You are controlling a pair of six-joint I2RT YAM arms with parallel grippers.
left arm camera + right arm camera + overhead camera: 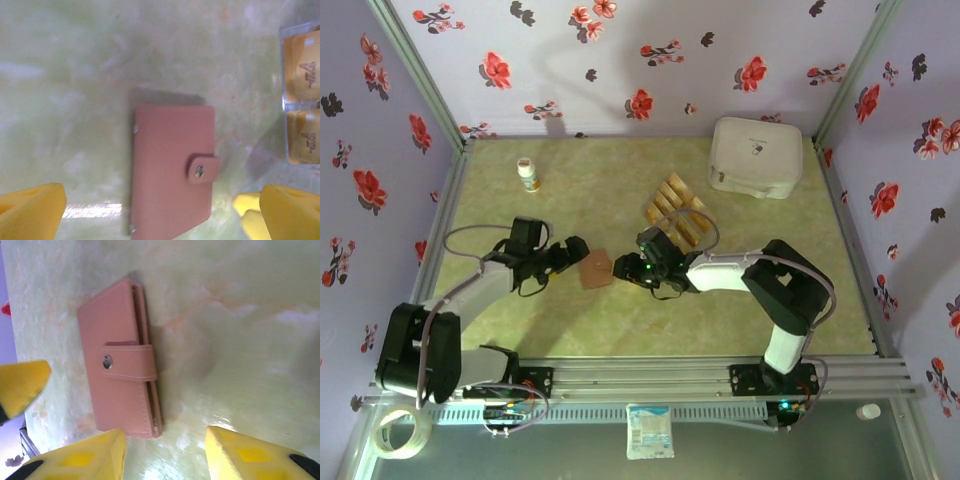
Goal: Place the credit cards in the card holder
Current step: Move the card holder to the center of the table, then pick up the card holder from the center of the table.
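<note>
Your left gripper [156,212] spread wide, right gripper [165,455] partly open, both empty | holder [172,167] lies clasped on counter [570,320] | cards [678,212] all outside, none loaded

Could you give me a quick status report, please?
Open left hand and right hand flank card holder. Holder flat on table, clasp snapped shut. Beyond it, credit cards lie waiting.
</note>
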